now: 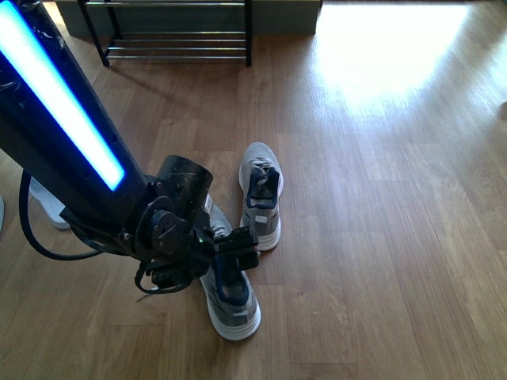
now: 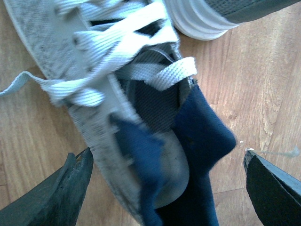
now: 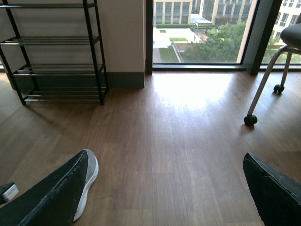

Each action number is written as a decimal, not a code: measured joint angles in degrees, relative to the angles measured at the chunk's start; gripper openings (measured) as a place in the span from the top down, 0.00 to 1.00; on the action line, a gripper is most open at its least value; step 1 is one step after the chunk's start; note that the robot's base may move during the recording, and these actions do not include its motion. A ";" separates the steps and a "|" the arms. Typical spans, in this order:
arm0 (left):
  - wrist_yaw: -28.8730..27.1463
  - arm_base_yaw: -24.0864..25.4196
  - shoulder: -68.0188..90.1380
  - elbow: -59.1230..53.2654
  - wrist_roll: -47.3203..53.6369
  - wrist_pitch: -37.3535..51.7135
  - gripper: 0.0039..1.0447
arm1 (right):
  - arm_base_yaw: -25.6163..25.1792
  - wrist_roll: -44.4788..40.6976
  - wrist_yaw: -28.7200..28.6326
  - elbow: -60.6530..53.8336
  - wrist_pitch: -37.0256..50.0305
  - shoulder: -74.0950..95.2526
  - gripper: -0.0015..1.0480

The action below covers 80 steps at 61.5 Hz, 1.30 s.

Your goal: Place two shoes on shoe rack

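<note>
The left arm, a black limb with a glowing blue light strip (image 1: 59,103), slants from the upper left down towards the floor, its wrist bent over the nearer shoe. The left gripper (image 1: 231,252) hangs over the heel end of a grey knit lace-up sneaker with a white sole and dark navy collar (image 1: 230,297). In the left wrist view its 2 dark fingers (image 2: 70,188) stand wide apart, 1 on each side of the navy collar, clamped on nothing.

The 2nd matching grey sneaker (image 1: 261,194) lies just beyond the 1st on the wooden plank floor (image 1: 380,237), the 2 close together near the floor's middle. A small pale tab on its heel is too small to read.

The right gripper (image 3: 165,157) shows only in its own wrist view, its fingers (image 3: 51,193) spread apart with bare floor between them and a sneaker's toe beside 1 finger.

The black-framed shoe rack with chrome bar shelves (image 1: 174,36) stands at the floor's far edge against the wall, well apart from the sneakers. A white object (image 1: 47,207) lies partly hidden behind the left arm. A wheeled chair leg (image 3: 263,84) stands by the window (image 3: 197,30).
</note>
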 joint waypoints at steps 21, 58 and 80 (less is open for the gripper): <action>-4.74 1.97 4.04 2.80 0.59 -1.09 0.09 | 0.00 0.00 0.00 0.00 0.00 0.00 0.09; -4.61 0.48 2.12 1.42 1.51 -5.77 0.09 | 0.00 0.00 0.02 0.00 0.00 0.00 0.09; -5.33 -0.39 0.87 0.59 2.91 -9.20 0.09 | 0.00 0.00 0.00 0.00 0.00 0.00 0.09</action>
